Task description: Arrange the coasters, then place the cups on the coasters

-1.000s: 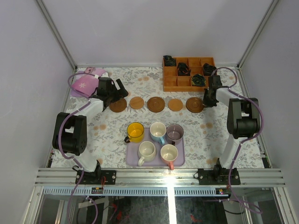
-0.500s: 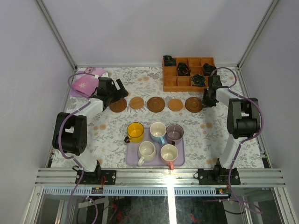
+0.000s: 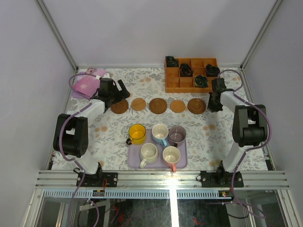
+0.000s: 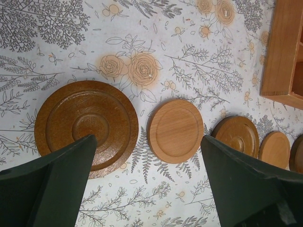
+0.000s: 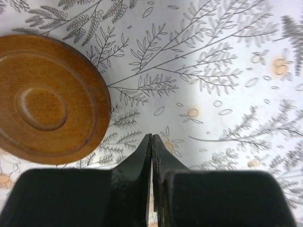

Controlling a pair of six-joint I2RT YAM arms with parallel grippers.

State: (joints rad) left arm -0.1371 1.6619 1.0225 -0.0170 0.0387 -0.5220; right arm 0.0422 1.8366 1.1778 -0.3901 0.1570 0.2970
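Observation:
Five coasters lie in a row across the table: a dark one (image 3: 120, 107), a tan one (image 3: 138, 104), a dark one (image 3: 158, 105), a tan one (image 3: 178, 106) and a dark one (image 3: 196, 105). My left gripper (image 3: 124, 91) hovers open and empty over the left end, its jaws spanning the dark grooved coaster (image 4: 86, 126) and the tan coaster (image 4: 175, 130); left gripper (image 4: 147, 144). My right gripper (image 5: 151, 138) is shut and empty just right of the rightmost coaster (image 5: 47, 99); right gripper (image 3: 211, 107). Yellow (image 3: 137, 134), blue (image 3: 160, 133), purple (image 3: 177, 135), cream (image 3: 149, 153) and pink (image 3: 171, 156) cups stand on the lavender tray (image 3: 134, 163).
An orange-brown compartment box (image 3: 176, 85) holding dark items stands at the back right, close behind the row's right end; its corner (image 4: 284, 47) shows in the left wrist view. A pink cloth (image 3: 85, 85) lies at the back left, behind the left arm.
The right arm has swung its elbow outward to the right and its shut gripper has drawn slightly away from the rightmost coaster. The left arm has not moved.

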